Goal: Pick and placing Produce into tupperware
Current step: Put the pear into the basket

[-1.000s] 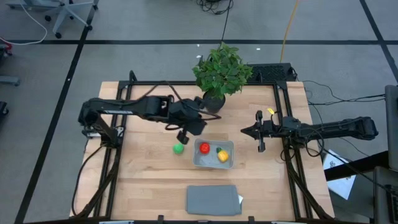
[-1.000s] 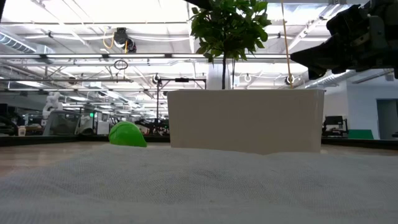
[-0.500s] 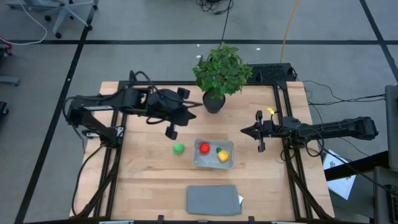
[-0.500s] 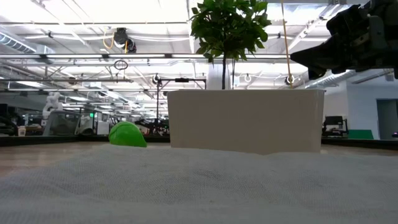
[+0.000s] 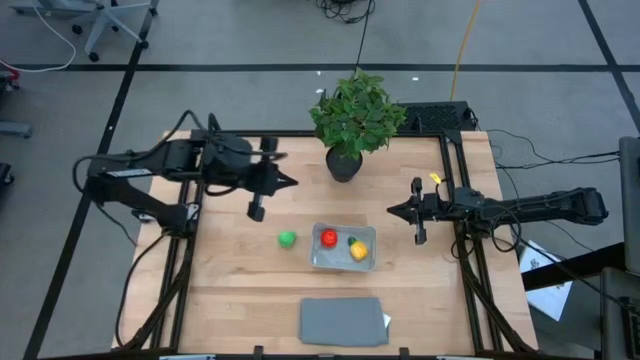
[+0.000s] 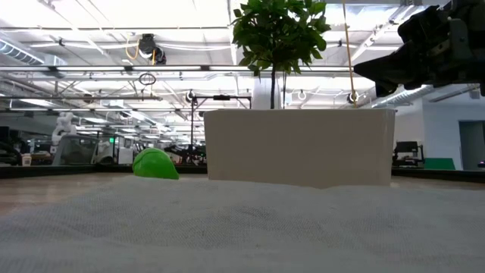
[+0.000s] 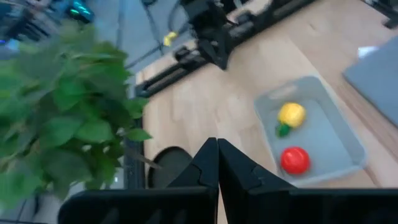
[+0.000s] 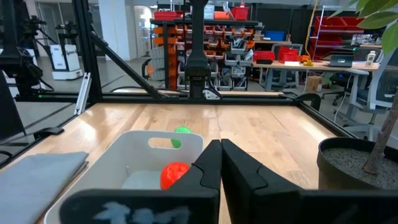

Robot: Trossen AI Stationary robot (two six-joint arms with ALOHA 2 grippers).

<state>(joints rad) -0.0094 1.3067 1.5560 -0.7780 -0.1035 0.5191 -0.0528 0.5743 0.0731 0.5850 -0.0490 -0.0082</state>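
The round green piece (image 5: 287,238) lies on the wooden table, just left of the tupperware (image 5: 368,232). It also shows in the low view (image 6: 155,164) and the right wrist view (image 8: 182,130). The red piece (image 5: 328,238) and the yellow piece (image 5: 357,249) lie inside the tupperware; the left wrist view shows them too (image 7: 294,159) (image 7: 291,115). My left gripper (image 5: 289,183) is shut and empty, above the table, far-left of the green piece. My right gripper (image 5: 392,211) is shut and empty, to the right of the tupperware.
A leafy potted plant (image 5: 355,115) stands at the table's far edge, between the two grippers. A flat grey rectangle (image 5: 343,321) lies at the near edge, in front of the tupperware. Bare wood lies left of the green piece.
My left gripper has drawn back from high above the table toward the table's left and far edges. The green piece has stayed where it was. My right arm has kept still.
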